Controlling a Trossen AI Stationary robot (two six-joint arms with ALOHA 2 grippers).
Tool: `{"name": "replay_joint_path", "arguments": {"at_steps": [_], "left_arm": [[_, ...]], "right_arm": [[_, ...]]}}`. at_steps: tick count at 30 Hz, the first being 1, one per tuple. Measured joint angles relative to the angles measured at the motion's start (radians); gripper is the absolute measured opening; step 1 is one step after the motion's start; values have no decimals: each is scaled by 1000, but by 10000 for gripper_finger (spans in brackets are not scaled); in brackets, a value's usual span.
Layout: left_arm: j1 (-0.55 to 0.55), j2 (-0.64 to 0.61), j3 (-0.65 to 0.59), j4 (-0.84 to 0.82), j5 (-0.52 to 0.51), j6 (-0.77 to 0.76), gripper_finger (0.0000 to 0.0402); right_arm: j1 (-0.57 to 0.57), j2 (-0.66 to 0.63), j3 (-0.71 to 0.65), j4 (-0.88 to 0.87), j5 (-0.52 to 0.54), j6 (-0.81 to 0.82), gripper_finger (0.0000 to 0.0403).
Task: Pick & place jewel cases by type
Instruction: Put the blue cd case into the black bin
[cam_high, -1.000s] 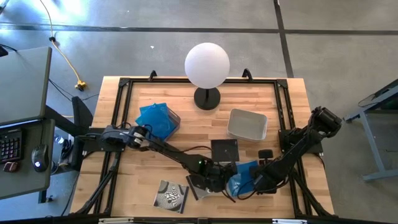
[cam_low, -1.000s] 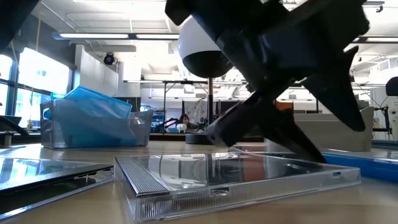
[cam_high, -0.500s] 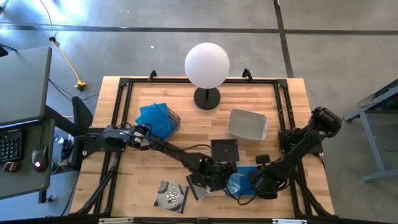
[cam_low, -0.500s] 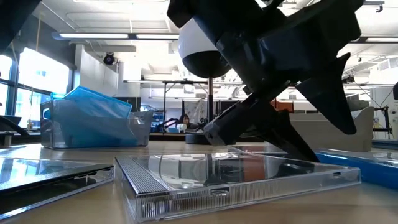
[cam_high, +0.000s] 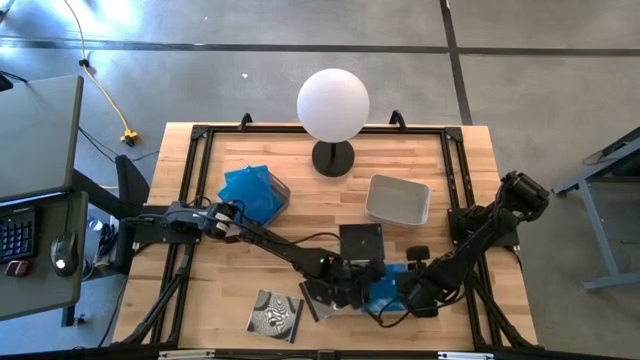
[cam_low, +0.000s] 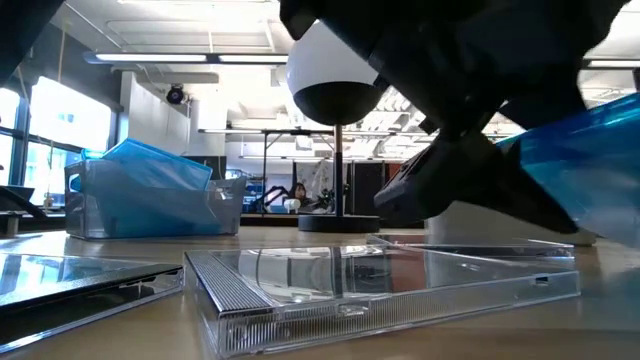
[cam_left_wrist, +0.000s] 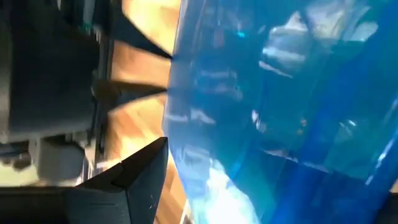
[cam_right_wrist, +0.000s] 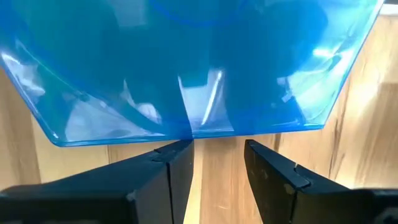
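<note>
Blue cases done: some blue cases already lie in the left tub; how many, I cannot tell.
Grey tub: the other tub looks like it has nothing in it yet.
Dark cases left: one black case lies flat mid-table, a clear one sits near the front, and the swirl case is at the front edge. None look sorted.
Blue case now: one blue case is tilted up off the wood, between the two grippers, near the front of the table.
Right gripper: its fingers are partly open, right at the case's edge. I cannot tell if they pinch it.
Left gripper: partly open, pushed up close against the same blue case, maybe touching it.
Guess: the job is under half done.
</note>
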Motion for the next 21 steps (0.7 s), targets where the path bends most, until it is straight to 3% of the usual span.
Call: {"name": "replay_joint_path", "arguments": {"at_steps": [7,21], "left_arm": [[-20,0,0,-47,-82,-97,224],[-41,-9,1,-26,-302,-113,24]], "right_arm": [[41,0,0,-10,-13,55,138],[67,0,0,8,51,55,138]]}}
